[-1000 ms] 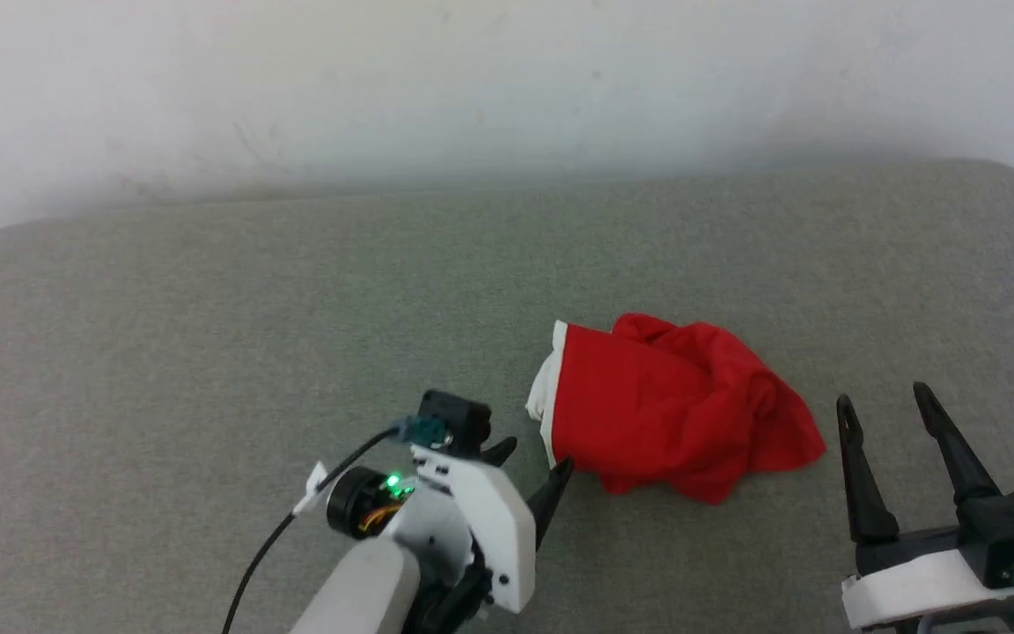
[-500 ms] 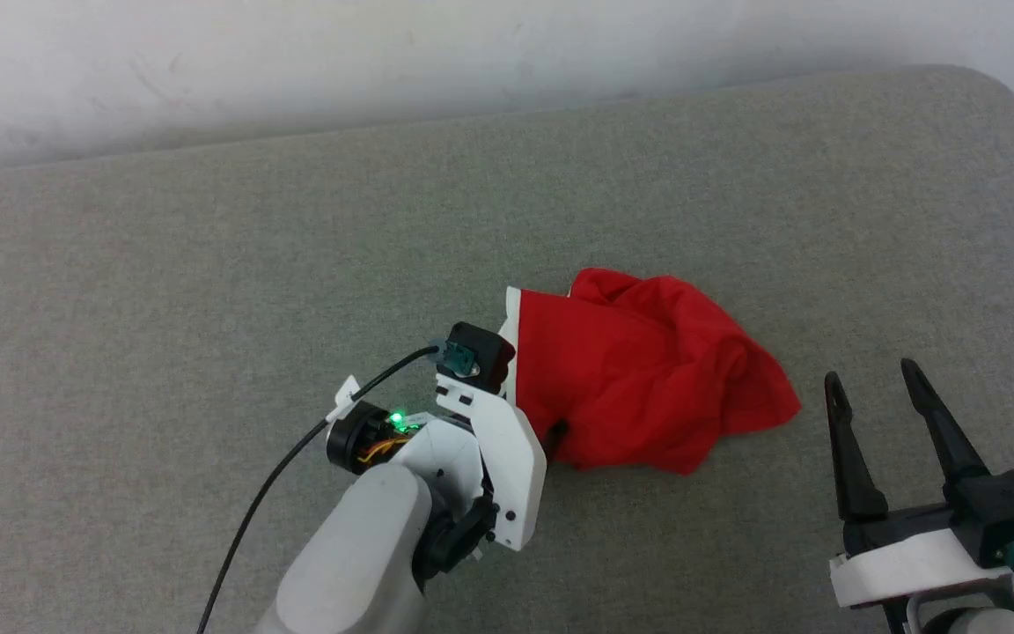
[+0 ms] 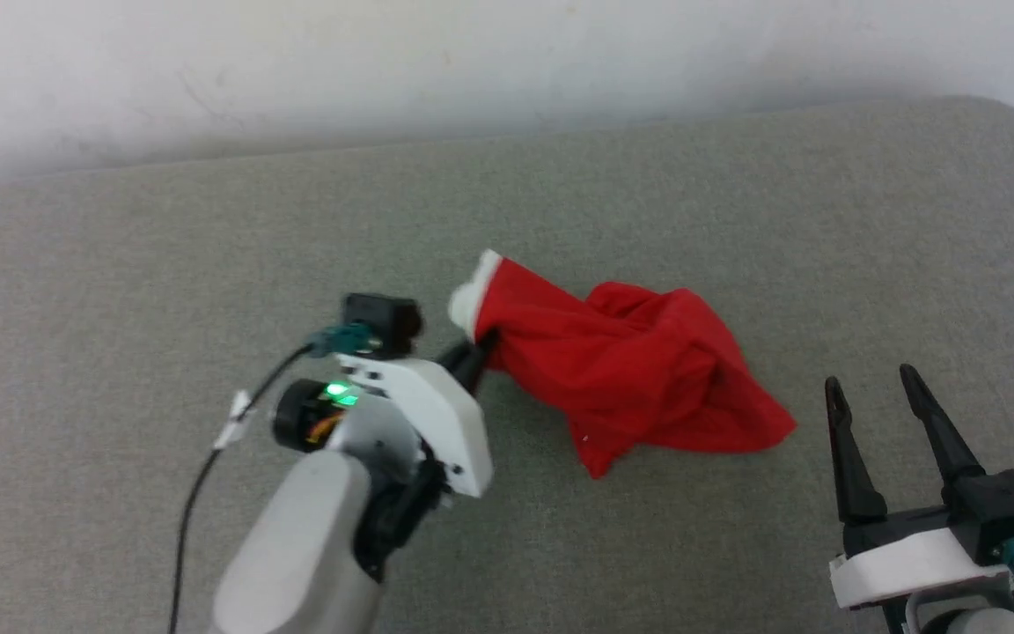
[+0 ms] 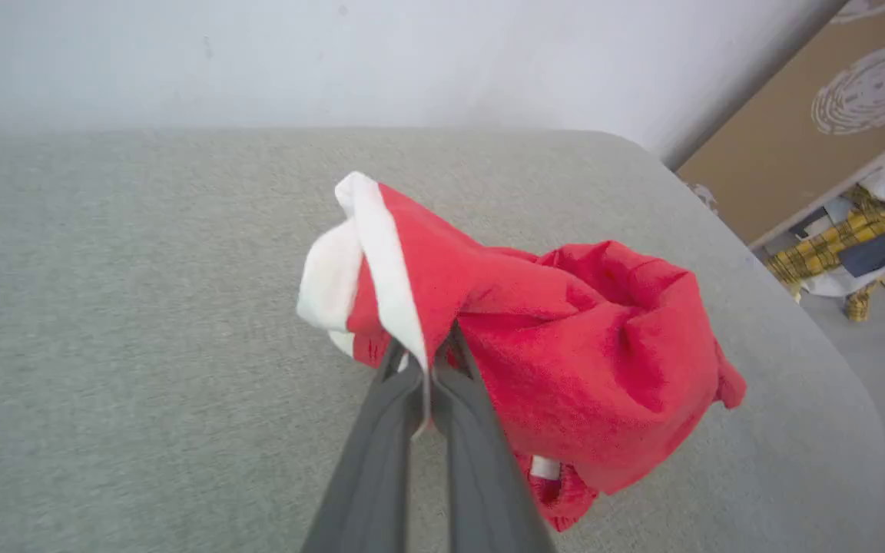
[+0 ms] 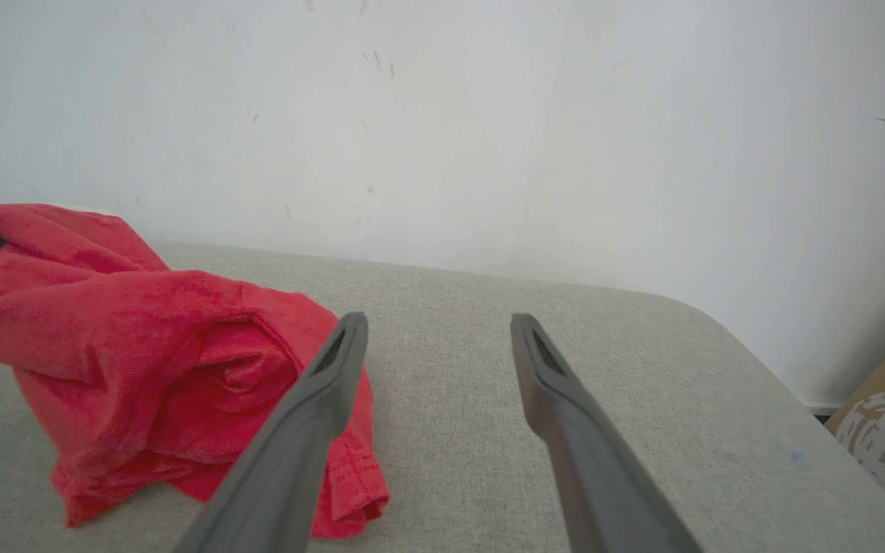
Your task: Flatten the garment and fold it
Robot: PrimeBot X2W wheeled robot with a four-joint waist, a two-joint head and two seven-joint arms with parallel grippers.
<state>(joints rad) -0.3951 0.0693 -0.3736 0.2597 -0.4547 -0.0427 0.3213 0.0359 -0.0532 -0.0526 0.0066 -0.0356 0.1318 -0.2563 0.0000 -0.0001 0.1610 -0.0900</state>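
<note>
While left fingers (image 4: 377,461) pinch garment (image 4: 604,361) hem, right fingers (image 3: 850,467) spread

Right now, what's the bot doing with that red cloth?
The left gripper is shut on the white-trimmed edge of the bright red thin-fabric shorts, holding it up off the grey padded surface. The rest lies in a crumpled heap. The right gripper is open beside it, not touching. Nothing is flattened yet.

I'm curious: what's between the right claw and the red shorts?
Nothing but bare grey cushion lies between the right gripper and the shorts, in the head view.
</note>
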